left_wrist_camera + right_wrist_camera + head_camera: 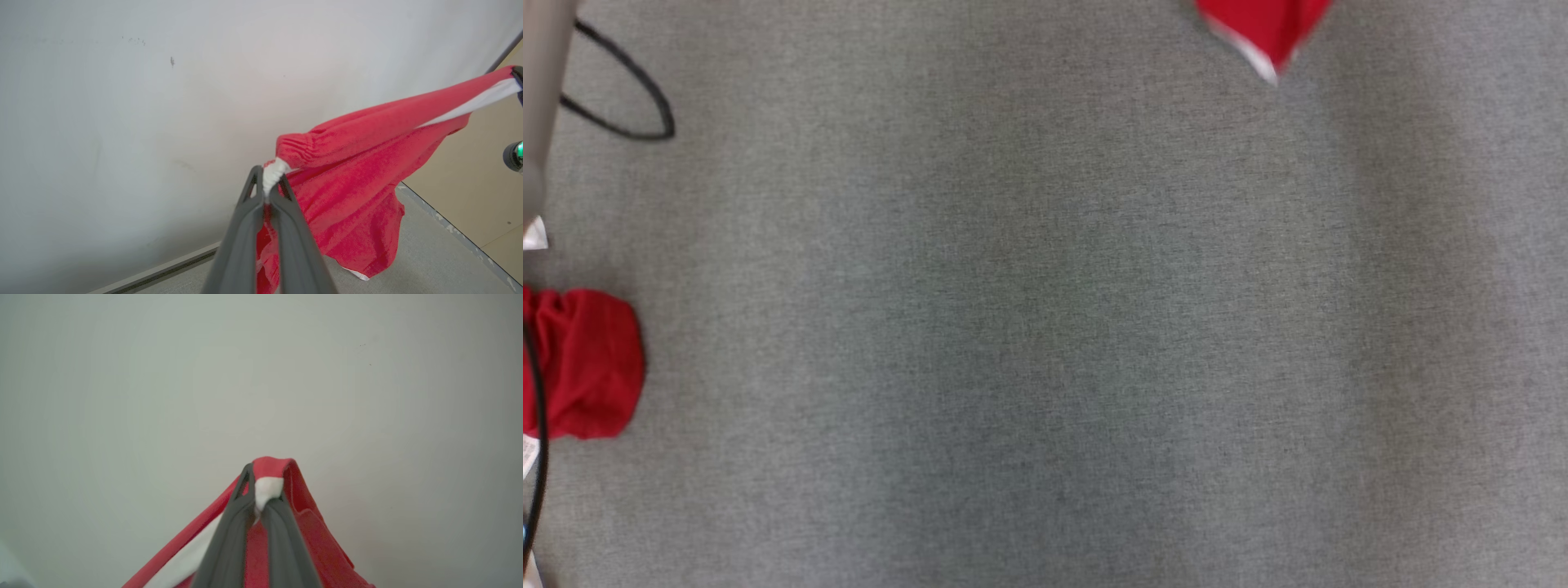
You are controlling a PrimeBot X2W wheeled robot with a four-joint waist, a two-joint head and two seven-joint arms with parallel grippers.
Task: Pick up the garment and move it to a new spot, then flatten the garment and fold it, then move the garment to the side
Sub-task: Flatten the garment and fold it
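Over the grey fabric-covered surface [1045,327] the red cloth garment with white trim [351,204] hangs stretched between both arms, the left end effector [269,176] closed tight on a white-edged bunch at one end, the right end effector [265,479] closed tight on the opposite white-edged corner.

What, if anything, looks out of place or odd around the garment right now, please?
Nothing looks damaged or spilled. The red garment hangs stretched in the air between the left gripper and right gripper, each shut on a white-trimmed edge. The stray items are a black cable loop over the grey surface and a separate bunched red cloth at its left edge.
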